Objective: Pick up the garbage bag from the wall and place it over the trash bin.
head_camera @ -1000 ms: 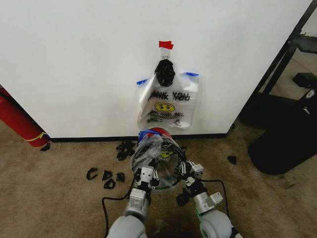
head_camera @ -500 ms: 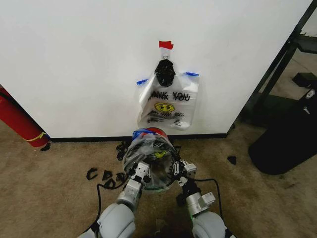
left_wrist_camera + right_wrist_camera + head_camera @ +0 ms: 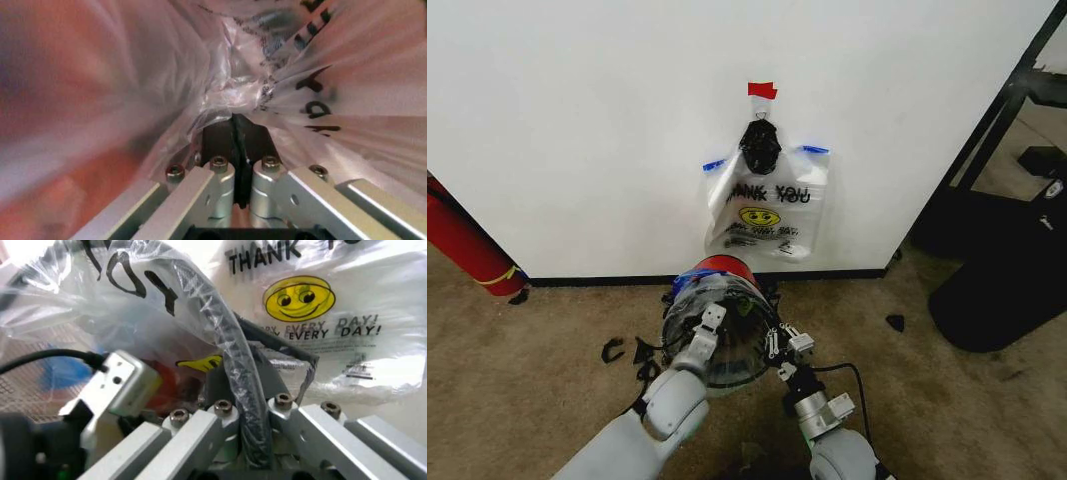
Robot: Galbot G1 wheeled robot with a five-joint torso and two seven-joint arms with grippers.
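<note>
A see-through garbage bag (image 3: 727,300) with blue handles is stretched over the mouth of the round black trash bin (image 3: 742,355), whose red base (image 3: 717,266) shows on the wall side. My left gripper (image 3: 710,322) is shut on a bunched fold of the bag (image 3: 233,97) inside the bin's mouth. My right gripper (image 3: 777,343) is shut at the near right edge, its jaws clamping the bag (image 3: 133,285) against the bin's black rim (image 3: 230,365). A second bag (image 3: 767,210) of the same print, with its yellow smiley (image 3: 298,298), hangs flat on the white wall (image 3: 577,130).
A black knotted lump (image 3: 760,147) and red tape (image 3: 762,90) sit above the hanging bag. A red cylinder (image 3: 467,240) leans at the left. Small black pieces (image 3: 642,352) litter the carpet. A big black bulky thing (image 3: 1007,275) and a black frame (image 3: 1012,105) stand at the right.
Both grippers, with the bag and bin, have shifted left. My left arm has reached farther out, and the bag now sits lower around the bin.
</note>
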